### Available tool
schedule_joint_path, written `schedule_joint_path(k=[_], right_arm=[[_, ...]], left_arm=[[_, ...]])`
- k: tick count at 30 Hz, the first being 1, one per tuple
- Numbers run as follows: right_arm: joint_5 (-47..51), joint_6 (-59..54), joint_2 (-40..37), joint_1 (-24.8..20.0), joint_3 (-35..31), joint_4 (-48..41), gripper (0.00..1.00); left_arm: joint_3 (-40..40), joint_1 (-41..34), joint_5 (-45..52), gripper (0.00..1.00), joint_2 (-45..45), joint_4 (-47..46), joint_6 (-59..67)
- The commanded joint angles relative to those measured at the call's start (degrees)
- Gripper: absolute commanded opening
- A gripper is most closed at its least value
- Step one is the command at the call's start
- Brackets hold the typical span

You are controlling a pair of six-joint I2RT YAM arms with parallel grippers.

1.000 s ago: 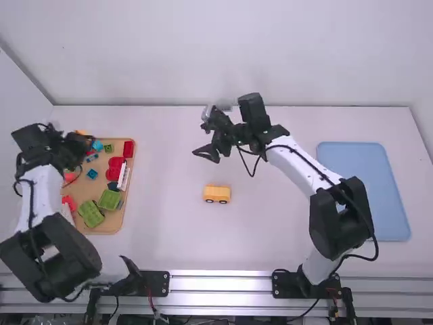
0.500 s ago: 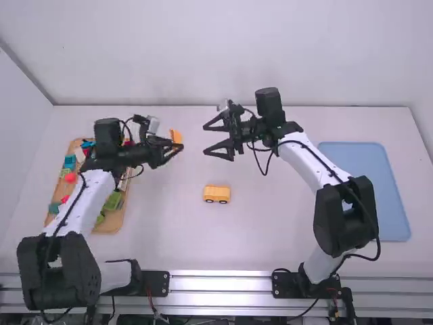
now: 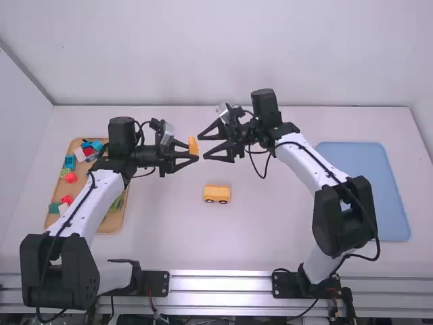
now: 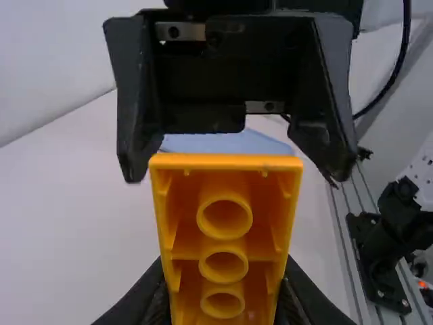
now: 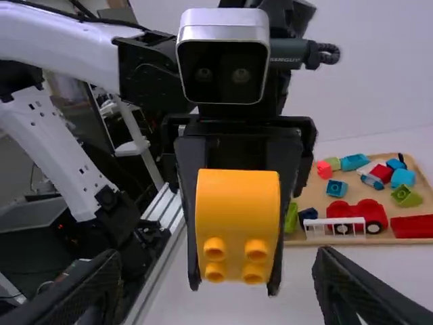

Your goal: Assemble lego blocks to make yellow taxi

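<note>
Worktop (image 3: 277, 237): white. Blue tray (image 3: 365, 189): right of the yellow wheeled block (image 3: 217, 194). Wooden tray (image 3: 116, 220): left of the wheeled block, bearing assorted toy pieces (image 3: 70, 177). Left hand (image 3: 192, 150): raised, beyond and slightly left of the wheeled block; closed on a yellow studded block (image 3: 193, 145). Right hand (image 3: 203, 147): raised, beyond the wheeled block; open, facing the studs. Wheeled block: upright on the worktop. Studded block: hollow side toward the left wrist camera.
</note>
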Motion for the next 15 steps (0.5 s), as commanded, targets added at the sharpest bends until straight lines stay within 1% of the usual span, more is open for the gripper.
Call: schedule_joint_path(k=[1,5,9,10,13,15], right_arm=[[-0.59,0.22,0.13,1.64,1.81,0.46,0.71],[0.72,2.67,0.13,2.71,1.81,3.21,0.65],[6.16,7.74,0.13,3.82,1.81,6.62,0.59],[6.32,7.69,0.13,4.24,1.81,6.88,0.59],[6.29,7.67,0.13,4.81,1.81,6.93,0.51],[6.82,7.74,0.13,4.85,1.81,6.84,0.50]], left_arm=[[-0.92,-0.22,2.16,0.02,-1.18,0.46,1.36],[-2.03,-0.22,1.77,0.02,-1.18,2.69,1.33],[-2.25,-0.22,1.73,0.02,-1.18,2.91,1.36],[-2.25,-0.22,1.77,0.02,-1.18,2.91,1.62],[-2.25,-0.15,1.77,0.02,-1.18,2.89,2.71],[-2.25,-0.17,1.75,0.02,-1.18,3.06,3.02]])
